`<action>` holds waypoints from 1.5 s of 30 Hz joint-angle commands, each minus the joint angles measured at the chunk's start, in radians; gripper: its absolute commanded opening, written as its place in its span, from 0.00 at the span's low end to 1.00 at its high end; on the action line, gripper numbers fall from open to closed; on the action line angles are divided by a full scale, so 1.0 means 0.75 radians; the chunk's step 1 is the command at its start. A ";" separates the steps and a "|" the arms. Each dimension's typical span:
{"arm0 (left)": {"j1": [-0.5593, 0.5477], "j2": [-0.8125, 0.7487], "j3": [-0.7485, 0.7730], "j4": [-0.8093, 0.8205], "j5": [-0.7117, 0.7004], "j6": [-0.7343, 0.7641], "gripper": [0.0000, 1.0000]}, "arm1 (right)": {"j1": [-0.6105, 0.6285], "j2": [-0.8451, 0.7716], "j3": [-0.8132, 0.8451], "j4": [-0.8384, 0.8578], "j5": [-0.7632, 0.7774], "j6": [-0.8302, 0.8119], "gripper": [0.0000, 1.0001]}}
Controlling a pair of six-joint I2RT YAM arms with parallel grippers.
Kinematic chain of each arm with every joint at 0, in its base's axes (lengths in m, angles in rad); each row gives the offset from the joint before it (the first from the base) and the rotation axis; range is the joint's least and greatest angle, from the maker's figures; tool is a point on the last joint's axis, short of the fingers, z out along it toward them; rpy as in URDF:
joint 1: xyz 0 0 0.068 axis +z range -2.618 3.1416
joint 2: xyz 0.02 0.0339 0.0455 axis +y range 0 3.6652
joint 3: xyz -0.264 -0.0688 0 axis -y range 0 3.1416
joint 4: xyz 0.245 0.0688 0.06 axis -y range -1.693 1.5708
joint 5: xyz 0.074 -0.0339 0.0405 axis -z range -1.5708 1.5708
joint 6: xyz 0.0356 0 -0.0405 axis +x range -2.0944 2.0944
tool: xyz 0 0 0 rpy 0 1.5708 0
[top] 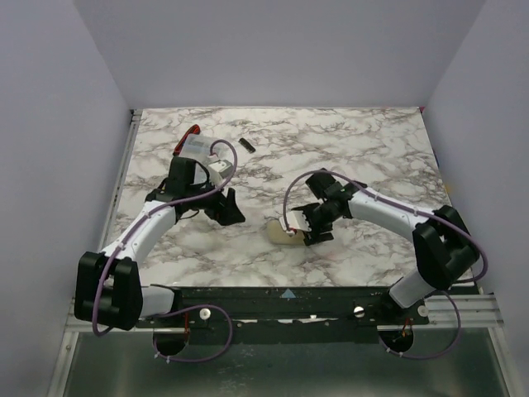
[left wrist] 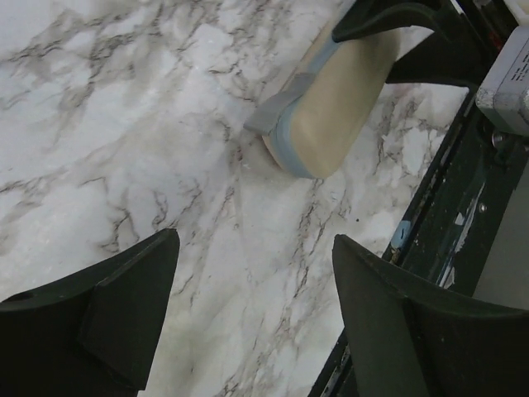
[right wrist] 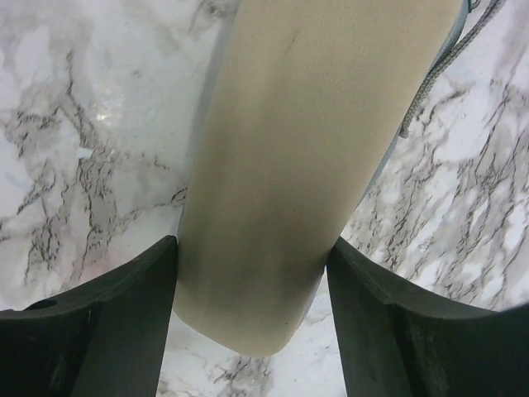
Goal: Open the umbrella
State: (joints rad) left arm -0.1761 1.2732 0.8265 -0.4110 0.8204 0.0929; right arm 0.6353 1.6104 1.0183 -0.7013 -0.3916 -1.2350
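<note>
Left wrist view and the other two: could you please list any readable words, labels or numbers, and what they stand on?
No text can be read.
Grey box at the left wrist view's right edge: faint marks, too blurred to read.
The umbrella: no print shows.
Blue triangle on the black front rail: a sign without letters.

Cream umbrella [right wrist: 289,165], perhaps blue-grey edged; white marble table [top: 372,145], grey-veined

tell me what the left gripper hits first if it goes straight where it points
The left gripper would probably meet the bare marble table first, short of the umbrella further ahead; depth is unclear.
</note>
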 commanded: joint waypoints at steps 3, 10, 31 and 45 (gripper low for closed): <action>-0.250 0.003 -0.111 0.212 0.059 0.113 0.64 | -0.005 -0.118 -0.311 -0.063 0.110 -0.391 0.52; -0.430 -0.102 -0.065 -0.060 0.181 0.846 0.47 | -0.008 -0.313 -0.511 -0.038 0.117 -0.573 0.49; -0.918 0.079 -0.091 0.053 -0.410 1.189 0.44 | -0.006 -0.427 -0.595 -0.084 0.064 -0.553 0.44; -0.964 0.232 -0.026 0.262 -0.357 1.075 0.44 | -0.005 -0.608 -0.674 -0.182 0.056 -0.513 0.41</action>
State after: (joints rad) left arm -0.8921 1.4075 0.7750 -0.3092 0.5327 0.9482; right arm 0.6334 1.1446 0.5873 -0.6071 -0.3744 -1.6646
